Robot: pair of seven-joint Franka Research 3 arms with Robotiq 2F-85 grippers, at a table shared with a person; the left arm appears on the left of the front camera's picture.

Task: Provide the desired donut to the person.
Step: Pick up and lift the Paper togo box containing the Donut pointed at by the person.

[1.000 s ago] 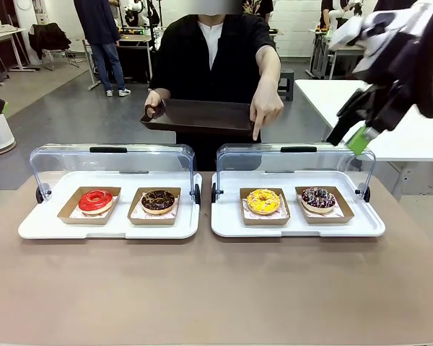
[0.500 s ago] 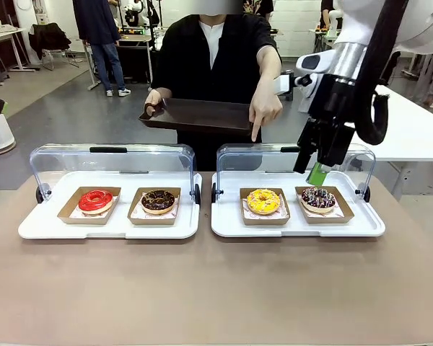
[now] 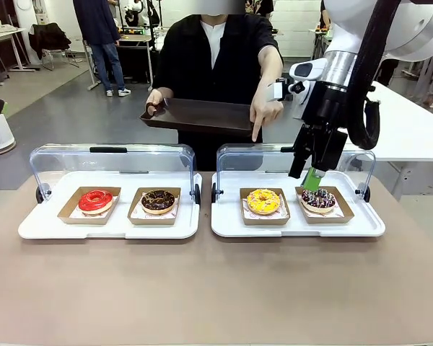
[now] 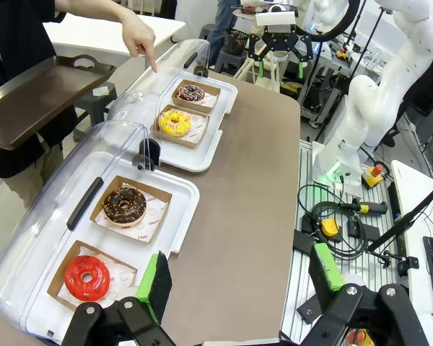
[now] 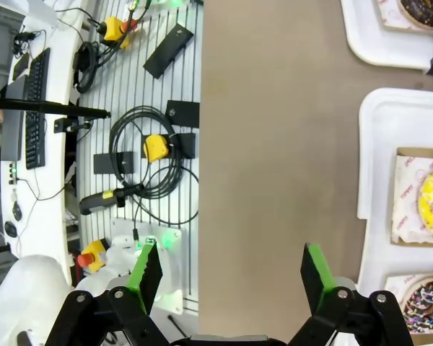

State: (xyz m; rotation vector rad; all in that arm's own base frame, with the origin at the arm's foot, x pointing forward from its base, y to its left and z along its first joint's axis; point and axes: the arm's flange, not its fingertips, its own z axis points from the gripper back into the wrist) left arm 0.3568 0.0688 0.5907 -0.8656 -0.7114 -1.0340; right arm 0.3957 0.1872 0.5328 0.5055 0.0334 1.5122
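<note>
Brown desk (image 3: pixel 216 288) carries white trays (image 3: pixel 296 227). The person's hand (image 3: pixel 265 108) points down, seemingly at the yellow-iced ring donut (image 3: pixel 263 200). It lies just left of the right tool (image 3: pixel 312 175), the nearer one, which hangs over the sprinkled chocolate donut (image 3: pixel 318 197). Left wrist view: the left tool (image 4: pixel 238 256) is spread wide, well apart from that donut. Right wrist view: pads apart.

Setting of the scene. A brown tabletop (image 3: pixel 216 288) filled the foreground, and beyond it lay a smooth grey floor (image 3: pixel 65 115). A white table (image 3: pixel 418 133) stood at the right. At far left, a chair draped with a dark jacket (image 3: pixel 49 37) stood beside another white table (image 3: pixel 1 33). Next to the brown tabletop, a slatted white rack (image 5: pixel 187 86) carried coiled black cables (image 5: pixel 137 173) and a yellow handheld unit (image 5: pixel 157 148). Lighting was even and diffuse.
</note>
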